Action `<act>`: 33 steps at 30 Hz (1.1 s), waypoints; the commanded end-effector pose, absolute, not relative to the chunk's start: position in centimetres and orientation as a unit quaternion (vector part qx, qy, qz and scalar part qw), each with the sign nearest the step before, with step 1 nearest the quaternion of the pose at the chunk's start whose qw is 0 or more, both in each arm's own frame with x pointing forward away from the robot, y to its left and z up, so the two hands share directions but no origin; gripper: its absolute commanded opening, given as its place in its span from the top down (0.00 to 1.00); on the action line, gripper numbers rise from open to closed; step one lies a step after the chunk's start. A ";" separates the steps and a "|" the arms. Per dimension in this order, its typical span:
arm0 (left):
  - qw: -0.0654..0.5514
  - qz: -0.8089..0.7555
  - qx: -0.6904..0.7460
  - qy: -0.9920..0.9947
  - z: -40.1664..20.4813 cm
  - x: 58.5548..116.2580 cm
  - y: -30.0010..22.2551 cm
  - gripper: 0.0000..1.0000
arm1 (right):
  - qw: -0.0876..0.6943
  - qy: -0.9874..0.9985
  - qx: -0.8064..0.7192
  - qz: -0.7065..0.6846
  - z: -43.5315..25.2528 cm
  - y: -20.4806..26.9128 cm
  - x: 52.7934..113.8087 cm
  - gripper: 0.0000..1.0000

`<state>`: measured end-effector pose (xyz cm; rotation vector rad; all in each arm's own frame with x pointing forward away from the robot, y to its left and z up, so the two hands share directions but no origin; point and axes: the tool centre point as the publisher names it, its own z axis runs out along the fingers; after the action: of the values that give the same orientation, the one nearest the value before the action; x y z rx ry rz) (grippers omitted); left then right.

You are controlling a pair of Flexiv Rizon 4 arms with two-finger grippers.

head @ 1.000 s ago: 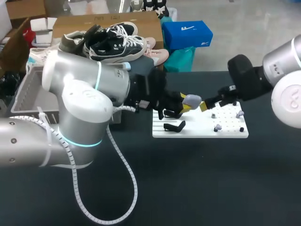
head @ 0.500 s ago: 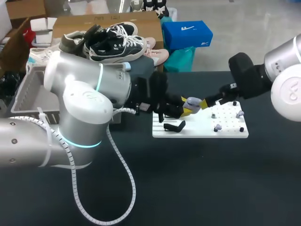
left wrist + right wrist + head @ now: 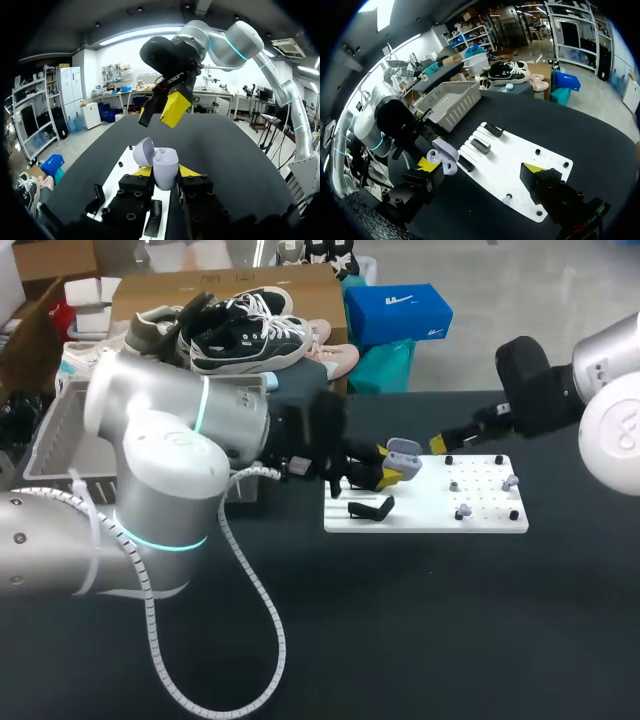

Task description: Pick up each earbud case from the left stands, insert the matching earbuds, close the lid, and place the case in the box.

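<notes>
Several black stands (image 3: 481,146) on white board (image 3: 520,155) near case (image 3: 445,155)

Field notes, non-task items only. A dark matte surface (image 3: 400,620) spans the view. A white rectangular board (image 3: 420,510) lies flat on it, right of middle and toward the far edge. Its right half carries rows of small holes. A few short black pegs (image 3: 514,515) stand upright there, well apart.

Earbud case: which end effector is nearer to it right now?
Left. The left end effector is shut on the earbud case above the white board; the right end effector hangs apart from it, toward the robot's right.
</notes>
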<state>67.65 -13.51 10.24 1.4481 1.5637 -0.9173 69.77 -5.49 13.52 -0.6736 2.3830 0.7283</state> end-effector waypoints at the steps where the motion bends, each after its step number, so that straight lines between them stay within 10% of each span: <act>1: 0.423 -0.357 0.554 0.622 10.7 67.4 -12.7 1.00 | 0.284 0.894 -0.238 0.252 13.5 -6.6 68.5 0.00; 33: 0.467 -0.399 0.544 0.571 14.0 68.3 -10.8 1.00 | 0.279 0.935 -0.156 0.155 12.4 -13.9 64.1 0.00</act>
<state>68.40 -10.71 14.13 1.3416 1.4044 -0.9797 64.84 -13.61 11.84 -0.4722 2.4865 0.5877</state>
